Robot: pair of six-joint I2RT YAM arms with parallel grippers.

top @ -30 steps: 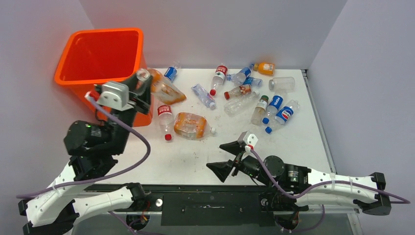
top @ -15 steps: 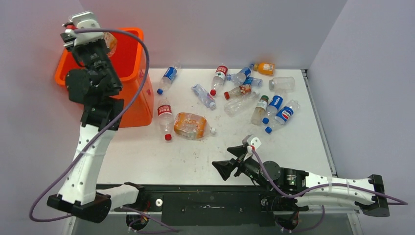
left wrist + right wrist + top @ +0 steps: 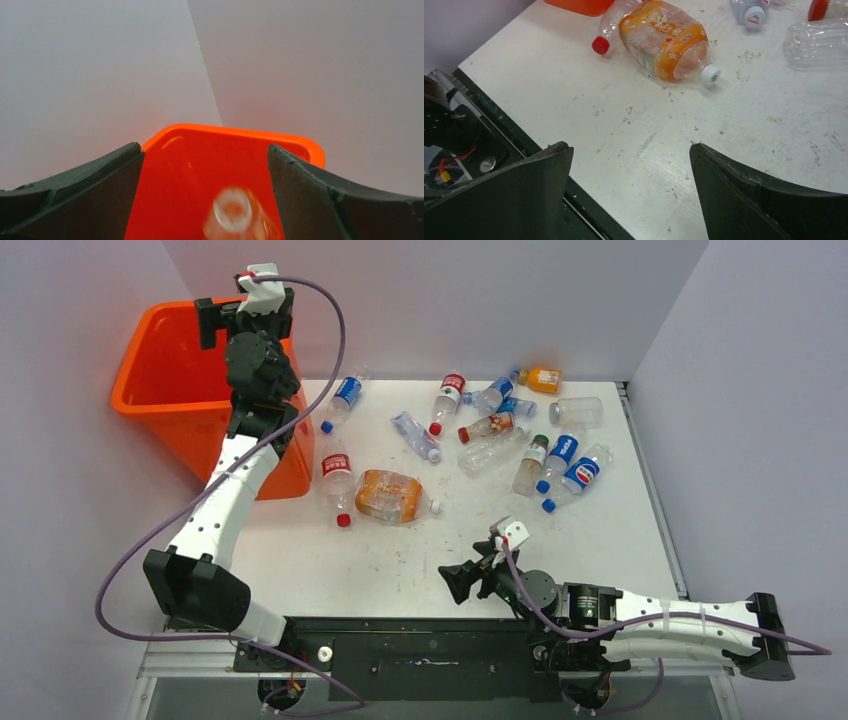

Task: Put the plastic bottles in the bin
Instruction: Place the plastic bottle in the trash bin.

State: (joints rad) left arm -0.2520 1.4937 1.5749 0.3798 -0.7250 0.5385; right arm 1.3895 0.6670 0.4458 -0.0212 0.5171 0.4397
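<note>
My left gripper hangs over the right side of the orange bin with its jaws open. In the left wrist view a blurred clear bottle is loose below the open gripper, inside the bin. Several plastic bottles lie on the table: a wide orange-labelled one, a red-labelled one, a blue-labelled one and a cluster at the back right. My right gripper is open and empty, low over the near table. The right wrist view shows the orange-labelled bottle beyond that gripper.
Purple-grey walls close the back and both sides. The bin stands on the table's back left corner. The black mounting rail runs along the near edge, and its dark edge shows beside my right fingers.
My left arm swung across above the bin, then opened; the orange-tinted bottle it held has left the jaws and drops into the bin. The right arm shifted slightly.
</note>
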